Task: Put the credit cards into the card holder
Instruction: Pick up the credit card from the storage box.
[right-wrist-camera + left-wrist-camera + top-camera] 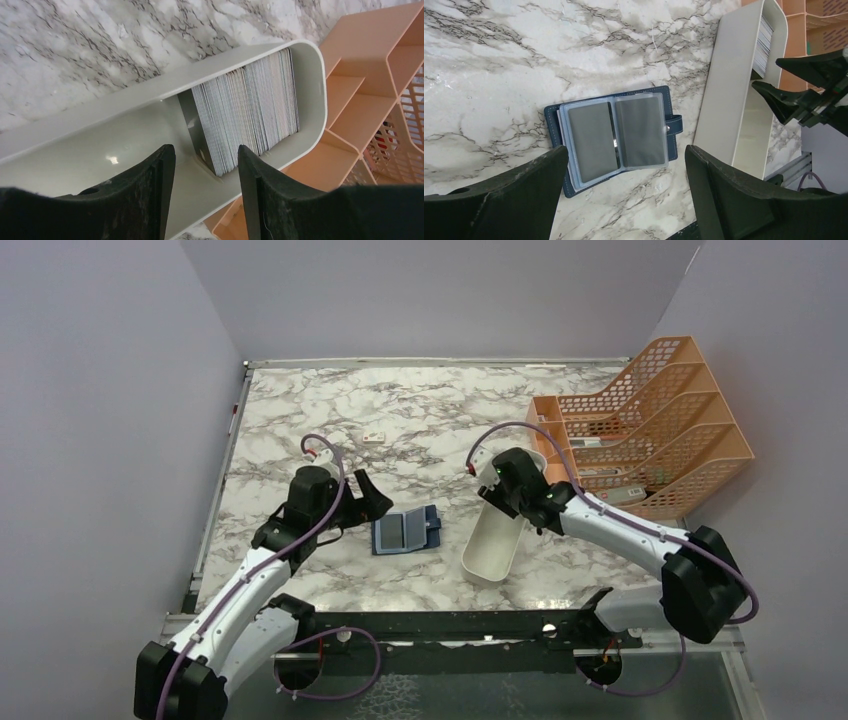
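At centre-left of the top view, the left gripper (372, 494) hovers with its fingers spread wide, just up and left of the card holder (405, 531). The holder lies open on the marble table (300, 420), its clear sleeves empty. To its right, the long white tray (492, 545) holds a stack of credit cards (250, 112) on edge at its far end; the right gripper (492, 492) hangs there, fingers apart and empty, just beside the orange mesh rack (650, 430).
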